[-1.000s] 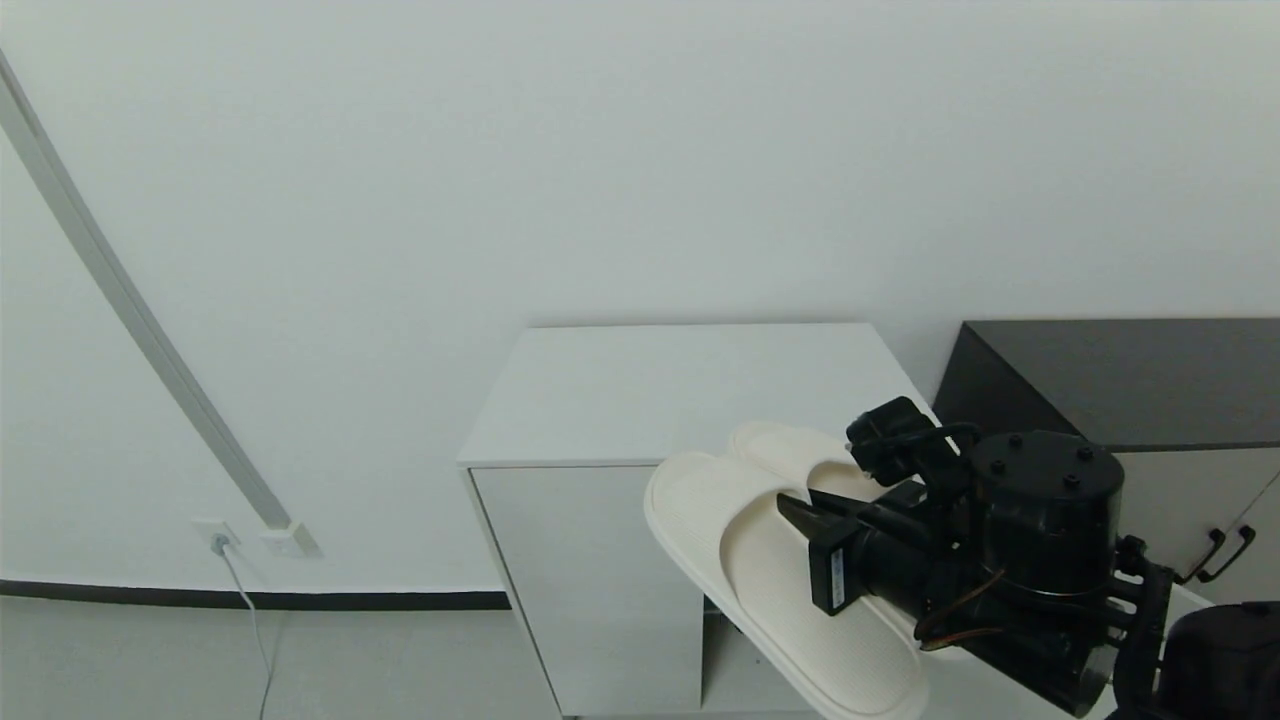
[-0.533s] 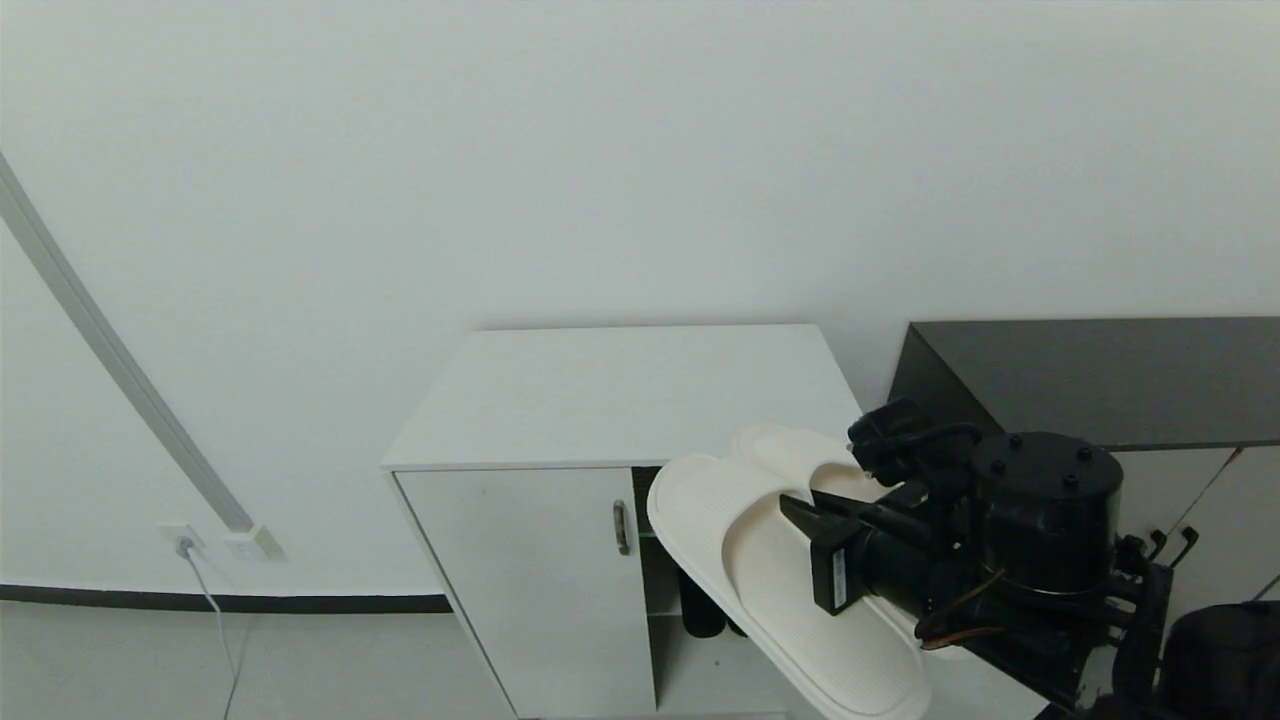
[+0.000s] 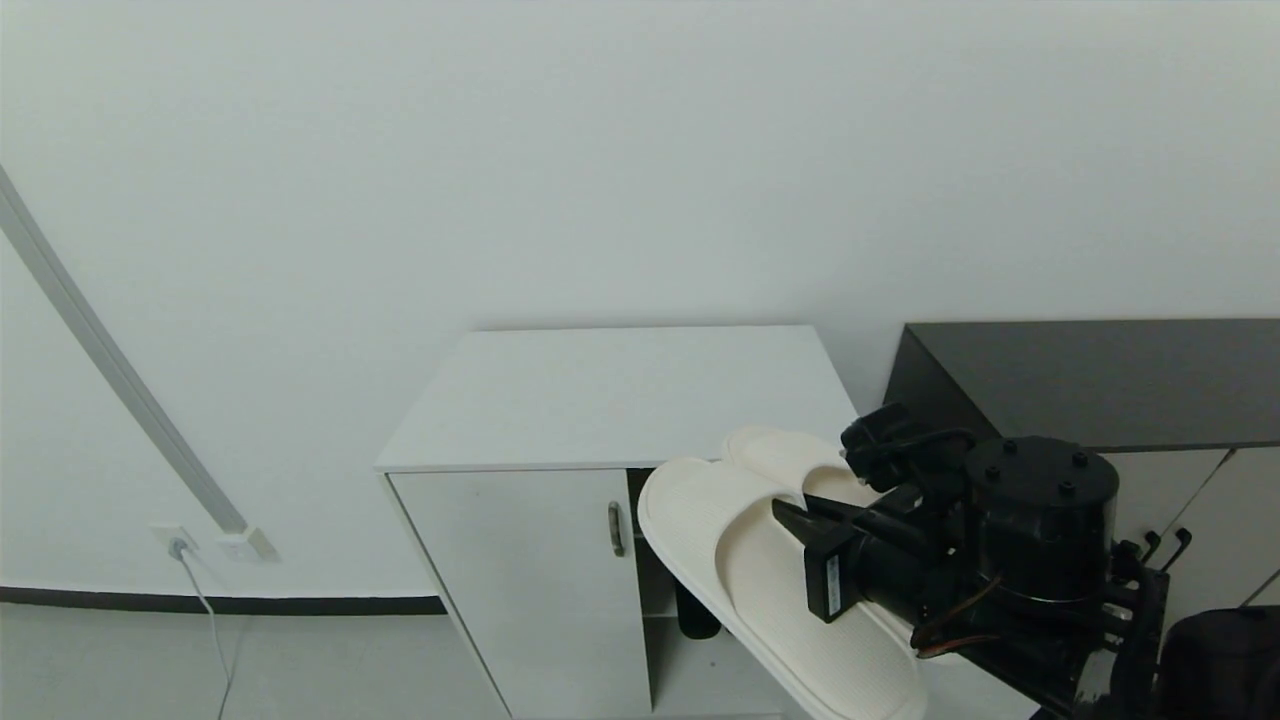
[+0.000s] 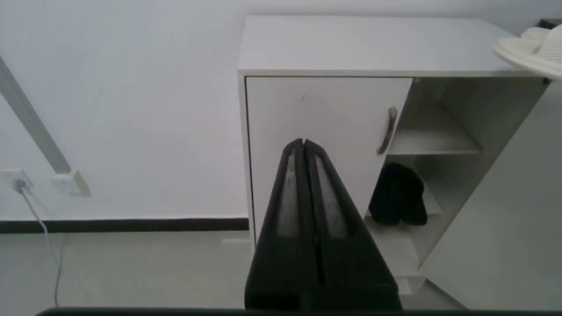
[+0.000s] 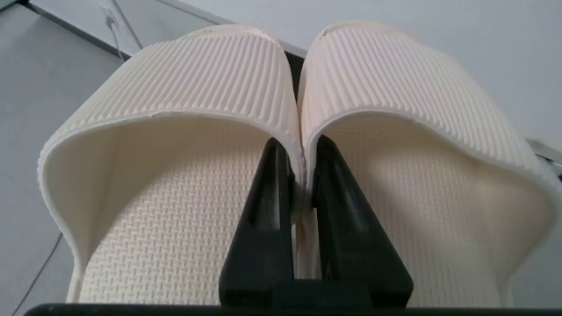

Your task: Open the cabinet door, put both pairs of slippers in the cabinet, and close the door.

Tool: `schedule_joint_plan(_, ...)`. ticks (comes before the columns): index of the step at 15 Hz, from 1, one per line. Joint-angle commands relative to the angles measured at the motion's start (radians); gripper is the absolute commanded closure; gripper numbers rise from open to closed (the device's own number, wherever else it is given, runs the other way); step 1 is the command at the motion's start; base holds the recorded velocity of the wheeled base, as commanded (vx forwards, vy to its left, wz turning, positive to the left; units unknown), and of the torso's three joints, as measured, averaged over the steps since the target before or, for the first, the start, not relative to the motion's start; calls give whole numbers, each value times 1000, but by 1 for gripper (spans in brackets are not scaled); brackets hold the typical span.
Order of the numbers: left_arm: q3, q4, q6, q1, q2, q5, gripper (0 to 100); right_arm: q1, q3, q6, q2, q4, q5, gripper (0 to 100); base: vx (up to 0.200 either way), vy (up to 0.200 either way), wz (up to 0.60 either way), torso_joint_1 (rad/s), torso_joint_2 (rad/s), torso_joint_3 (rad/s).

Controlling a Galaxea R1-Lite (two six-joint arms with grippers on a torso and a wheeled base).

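1. Right gripper [image 5: 297, 154] — its fingers are clamped onto the adjoining inner edges of a cream pair of slippers [image 3: 735, 560], held on the near side of the cabinet's open right half.
2. Cabinet [image 3: 600, 400] — the left door [image 3: 520, 580] is shut; a dark pair [image 4: 397, 193] is seen low inside.
3. Left gripper [image 4: 304, 145]: the fingers are pressed together, with nothing held.

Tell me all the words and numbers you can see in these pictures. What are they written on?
The white sticker on the right gripper: tiny print, too small to read.
The slippers, the cabinet and the wall socket: no words or numbers on them.
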Motion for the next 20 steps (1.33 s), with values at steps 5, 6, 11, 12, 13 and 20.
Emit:
schedule_joint_plan(5, 0, 0, -2, 0, 1, 1, 100, 9, 1, 0, 1, 1, -5, 100, 0, 0, 0, 0, 0, 0)
schedule_joint_plan(6, 0, 0, -2, 0, 1, 1, 100, 9, 9, 0, 1, 0, -5, 100, 0, 0, 0, 0, 0, 0)
schedule_joint_plan(11, 0, 0, -2, 0, 1, 1, 100, 10, 17, 0, -4, 0, -7, 100, 0, 0, 0, -144, 310, 178)
schedule_joint_plan(12, 0, 0, -2, 0, 1, 1, 100, 10, 17, 0, -2, 0, -7, 100, 0, 0, 0, -173, 378, 212)
schedule_joint_plan(13, 0, 0, -2, 0, 1, 1, 100, 10, 17, 0, -2, 0, -7, 100, 0, 0, 0, -168, 369, 207)
schedule_joint_plan(20, 0, 0, -4, 0, 1, 1, 100, 15, 26, 0, 2, 0, -5, 100, 0, 0, 0, -205, 485, 278)
